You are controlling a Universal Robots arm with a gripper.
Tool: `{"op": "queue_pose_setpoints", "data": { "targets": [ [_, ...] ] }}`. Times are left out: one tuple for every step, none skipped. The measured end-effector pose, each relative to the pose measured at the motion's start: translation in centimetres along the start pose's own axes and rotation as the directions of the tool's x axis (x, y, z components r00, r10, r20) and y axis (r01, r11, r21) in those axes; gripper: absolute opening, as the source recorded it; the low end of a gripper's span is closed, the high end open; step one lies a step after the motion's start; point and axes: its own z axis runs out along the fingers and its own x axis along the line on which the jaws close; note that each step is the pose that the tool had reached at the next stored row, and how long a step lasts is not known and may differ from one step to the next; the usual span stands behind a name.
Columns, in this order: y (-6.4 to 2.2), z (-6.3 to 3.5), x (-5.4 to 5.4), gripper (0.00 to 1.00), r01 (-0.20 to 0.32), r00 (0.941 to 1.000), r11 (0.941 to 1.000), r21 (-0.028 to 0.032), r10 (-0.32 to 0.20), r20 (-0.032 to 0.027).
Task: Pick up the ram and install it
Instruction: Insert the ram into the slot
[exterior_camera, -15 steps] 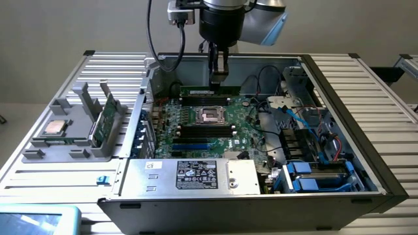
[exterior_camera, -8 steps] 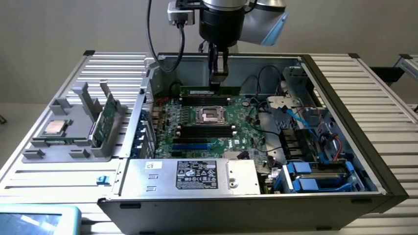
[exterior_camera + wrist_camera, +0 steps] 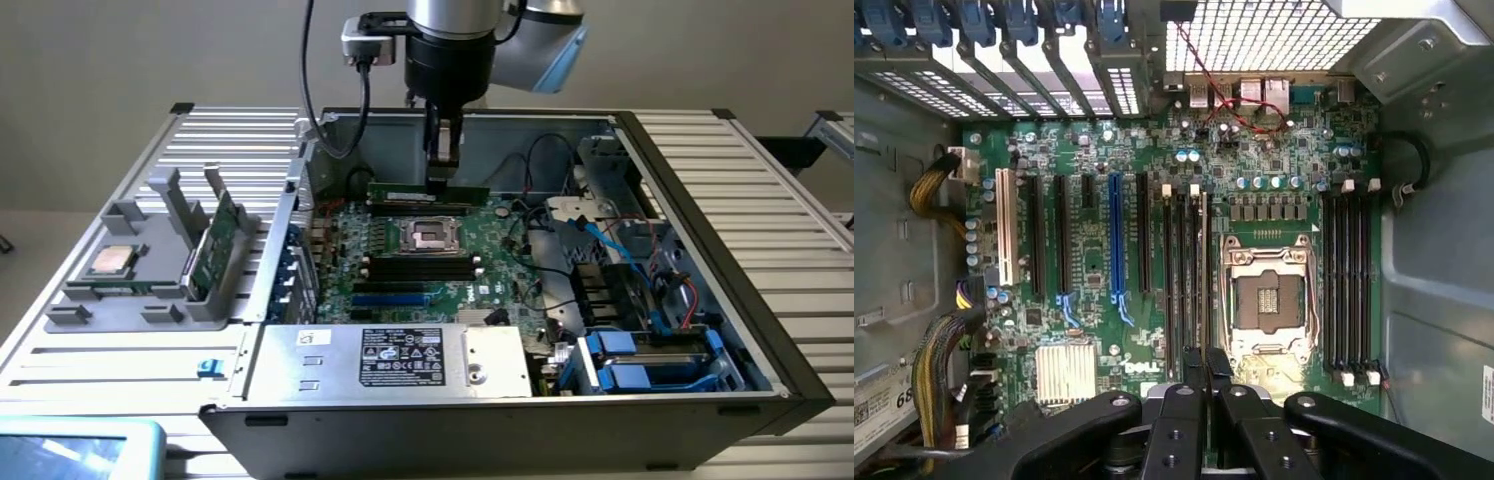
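Tool (image 3: 1206,368) clenched on ram (image 3: 400,190); arm vertical, wrist pointing straight down over motherboard (image 3: 1094,270).

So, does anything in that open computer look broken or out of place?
Nothing looks broken or spilled. The processor socket is empty, and a silver chip lies outside on the grey holder. The gripper holds the ram, not visibly tilted.

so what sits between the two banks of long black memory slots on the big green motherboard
The square silver-framed processor socket fills that stretch, plain in the wrist view.
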Motion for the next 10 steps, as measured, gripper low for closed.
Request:
{"op": "queue_pose_setpoints", "data": {
  "targets": [
    [0.05,0.18,0.0,0.11,-0.008,1.0,1.0,0.0002,0.008,0.0],
    [0.13,0.36,0.0,0.11,-0.015,0.9999,0.9999,0.0004,0.015,-0.0002],
    [0.23,0.54,0.0,0.11,-0.019,0.9998,0.9998,0.0005,0.019,-0.0002],
    [0.36,0.73,0.0,0.11,-0.021,0.9998,0.9998,0.0007,0.021,-0.0001],
    [0.43,0.91,0.0,0.11,-0.021,0.9998,0.9998,0.0007,0.021,-0.0002],
    [0.49,1.1,0.1,0.11,-0.021,0.9998,0.9998,0.0007,0.021,-0.0002],
    [0.53,1.28,0.1,0.11,-0.021,0.9998,0.9998,0.0008,0.021,-0.0001],
    [0.56,1.47,0.1,0.11,-0.021,0.9998,0.9998,0.0007,0.021,-0.0002],
    [0.56,1.65,0.1,0.11,-0.021,0.9998,0.9998,0.0006,0.021,-0.0002],
    [0.56,1.83,0.1,0.11,-0.019,0.9998,0.9998,0.0006,0.019,-0.0003]
  ]
}}
